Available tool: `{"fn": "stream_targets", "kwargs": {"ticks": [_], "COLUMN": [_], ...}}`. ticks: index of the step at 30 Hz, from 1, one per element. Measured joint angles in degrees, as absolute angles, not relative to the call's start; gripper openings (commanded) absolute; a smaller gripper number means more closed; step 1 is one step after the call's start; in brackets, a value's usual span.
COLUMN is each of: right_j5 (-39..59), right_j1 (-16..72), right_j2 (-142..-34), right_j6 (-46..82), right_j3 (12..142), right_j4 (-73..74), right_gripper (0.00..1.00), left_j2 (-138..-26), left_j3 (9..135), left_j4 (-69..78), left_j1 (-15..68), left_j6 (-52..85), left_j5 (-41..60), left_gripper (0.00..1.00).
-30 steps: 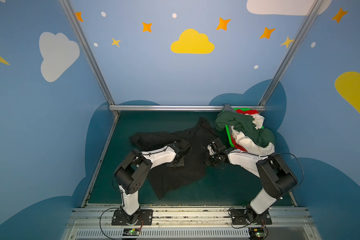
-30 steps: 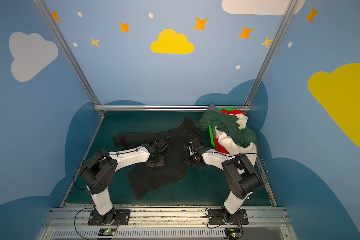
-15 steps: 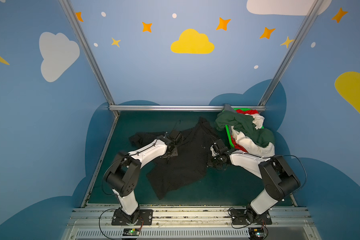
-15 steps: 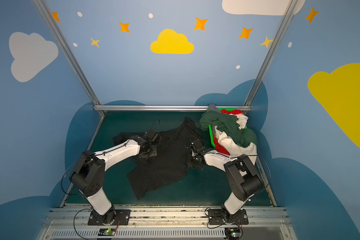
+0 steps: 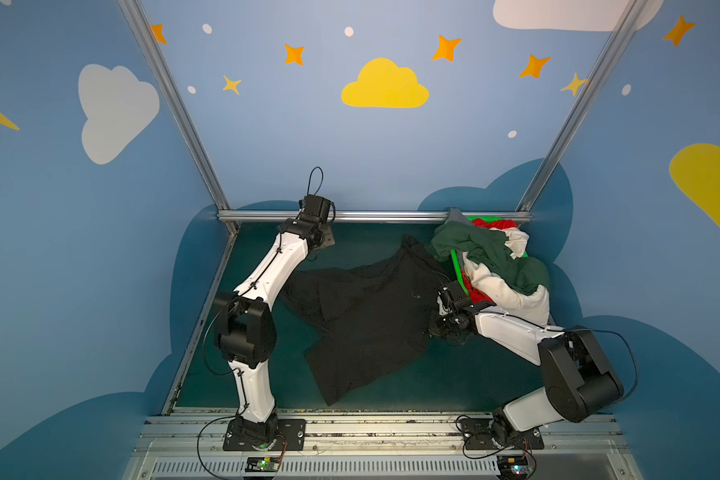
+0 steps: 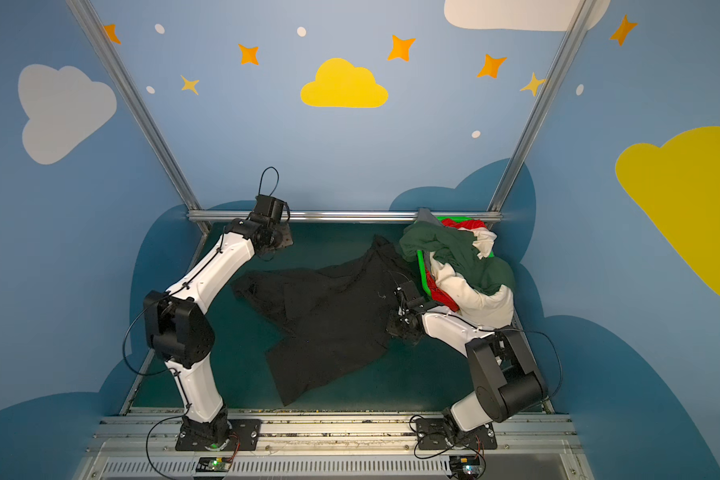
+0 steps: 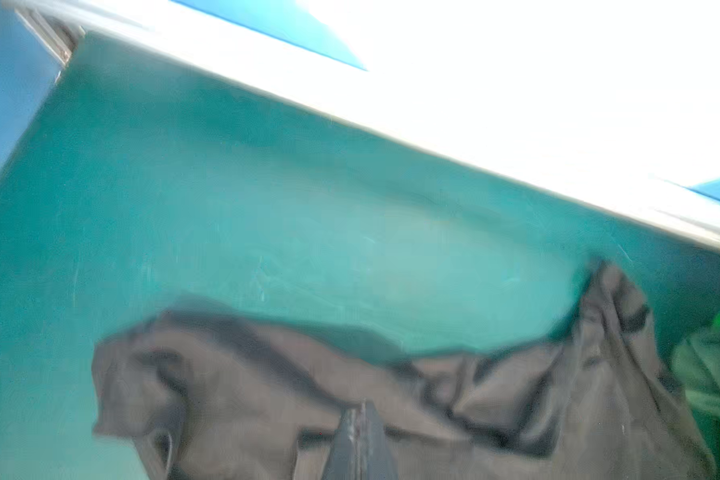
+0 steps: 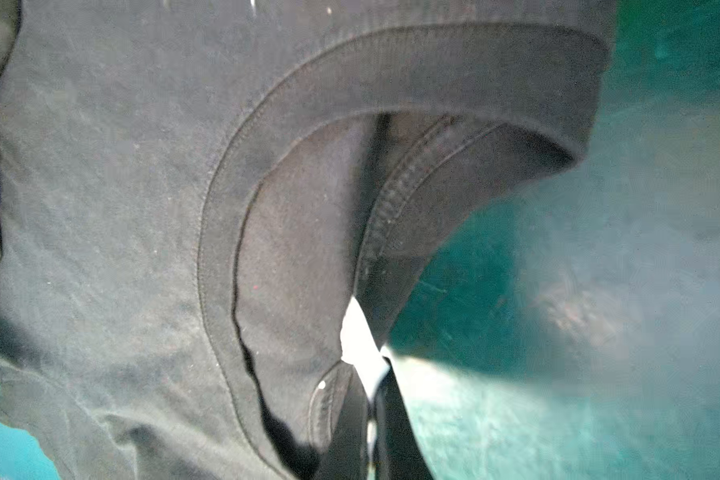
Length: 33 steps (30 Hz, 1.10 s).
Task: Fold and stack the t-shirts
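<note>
1. Left fingers point(image 7: 358, 440) are pressing together on nothing, hanging raised near the silver back rail point(image 5: 391, 216), clear of the cloth.
2. Right fingers point(image 8: 385, 419) are clenching the ribbed neckline of the large black cloth t-shirt point(image 5: 366, 324), right at its small white label point(image 8: 360, 332).
3. That black t-shirt is lying crumpled and unfolded across the middle of the teal counter point(image 5: 454, 374), its far end bunching up near the bright green plastic basket point(image 5: 457, 266).
4. A dark green cloth t-shirt point(image 5: 487, 253), a cream cloth t-shirt point(image 5: 504, 291) and a red cloth t-shirt point(image 5: 491, 224) are heaping in that basket at the back right, spilling over its rim.
</note>
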<state>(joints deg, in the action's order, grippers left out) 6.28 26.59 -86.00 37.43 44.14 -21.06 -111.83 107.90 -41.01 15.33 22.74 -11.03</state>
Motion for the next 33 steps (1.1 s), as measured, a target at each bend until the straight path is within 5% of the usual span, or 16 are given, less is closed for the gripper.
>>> {"fn": "stream_targets", "kwargs": {"ticks": [2, 7, 9, 18, 33], "right_j5": [5.9, 5.1, 4.8, 4.0, 6.7], "right_j1": [26.4, 25.4, 24.3, 20.3, 19.2], "right_j2": [-85.1, -83.5, -83.5, -83.1, -83.0], "right_j6": [37.2, 36.4, 35.9, 33.3, 32.6], "right_j3": [44.1, 44.1, 44.1, 44.8, 44.9], "right_j4": [-21.7, -23.4, -24.3, -27.4, -27.0], "right_gripper": [0.0, 0.0, 0.0, 0.0, 0.0], "left_j2": [-115.9, -117.0, -114.6, -101.2, -107.5], "left_j3": [113.7, 110.8, 103.5, 74.6, 74.2], "left_j4": [-43.3, -44.3, -42.9, -35.2, -32.0], "left_j1": [14.5, 14.3, 15.1, 20.0, 24.0], "left_j6": [21.9, 21.6, 22.5, 26.9, 27.6], "left_j5": [-10.3, -4.9, -2.2, 3.0, 0.2], "left_gripper": [0.07, 0.49, 0.58, 0.59, 0.6]}}
